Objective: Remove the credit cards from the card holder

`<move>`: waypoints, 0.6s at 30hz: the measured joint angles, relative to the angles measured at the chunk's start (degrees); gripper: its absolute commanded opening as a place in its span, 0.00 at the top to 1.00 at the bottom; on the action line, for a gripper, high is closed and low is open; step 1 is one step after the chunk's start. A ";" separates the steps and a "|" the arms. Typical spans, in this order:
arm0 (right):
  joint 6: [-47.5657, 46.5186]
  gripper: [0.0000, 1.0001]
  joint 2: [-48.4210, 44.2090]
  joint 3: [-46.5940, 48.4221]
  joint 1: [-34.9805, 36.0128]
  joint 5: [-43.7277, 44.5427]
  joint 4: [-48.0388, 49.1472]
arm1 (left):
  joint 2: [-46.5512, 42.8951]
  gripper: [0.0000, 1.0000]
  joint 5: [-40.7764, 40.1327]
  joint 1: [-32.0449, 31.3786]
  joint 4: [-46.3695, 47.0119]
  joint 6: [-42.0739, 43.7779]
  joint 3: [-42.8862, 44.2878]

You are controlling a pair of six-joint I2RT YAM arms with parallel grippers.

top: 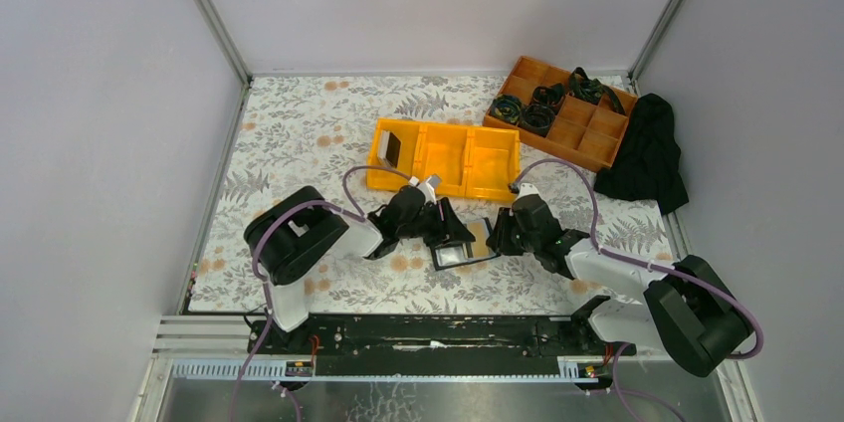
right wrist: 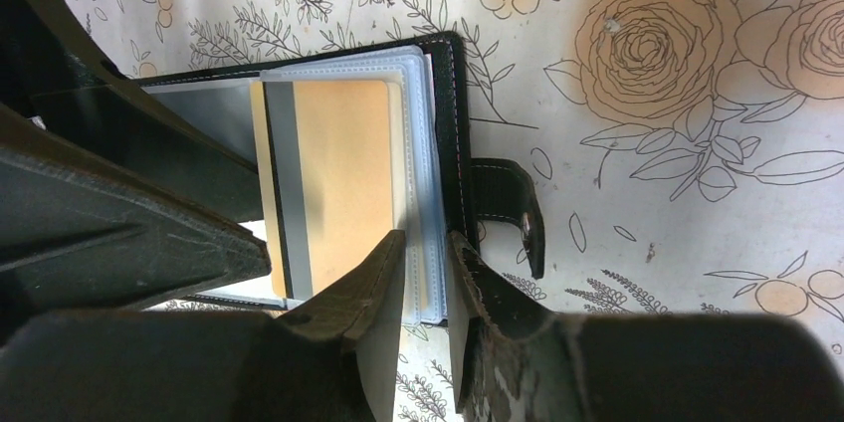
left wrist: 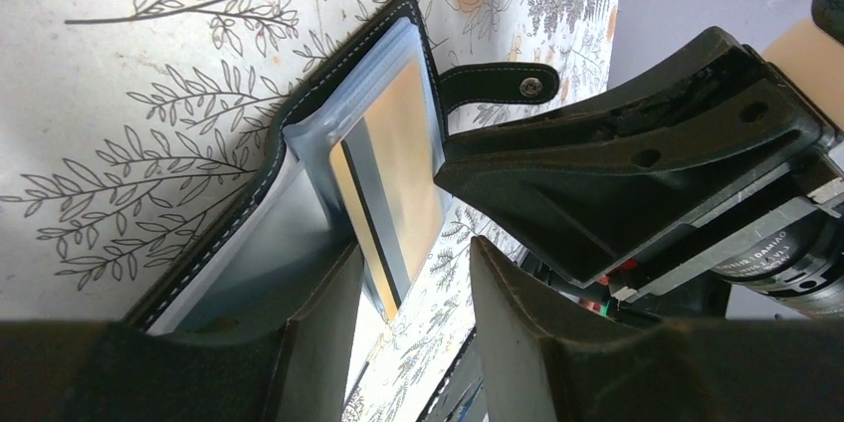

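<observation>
The card holder [top: 460, 249] lies open on the flowered surface [top: 318, 123], just on the arms' side of the yellow bin [top: 438, 155]. The right gripper [right wrist: 425, 293] pinches the free edge of the clear sleeves [right wrist: 416, 123], pinning the holder down. The left gripper [left wrist: 410, 332] has its jaws apart around the striped end of a tan card [right wrist: 343, 173] and is not clamped on it.

The step in hand looks like drawing this card out. To do it well, the left gripper should probably close only on the card's bare end and pull flat along the sleeve, away from the right gripper's pinch, so the holder does not lift or fold.

The card is thin, stiff and smooth, with a dark stripe. The sleeves are soft, glossy film that could cling. The cover is black, stitched and leather-like, and its strap [right wrist: 508, 208] carries a metal snap.
</observation>
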 measured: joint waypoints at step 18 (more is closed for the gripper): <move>0.50 0.72 0.09 -0.61 -0.20 1.86 1.64 | 5.25 0.92 3.41 1.14 7.28 -4.48 0.35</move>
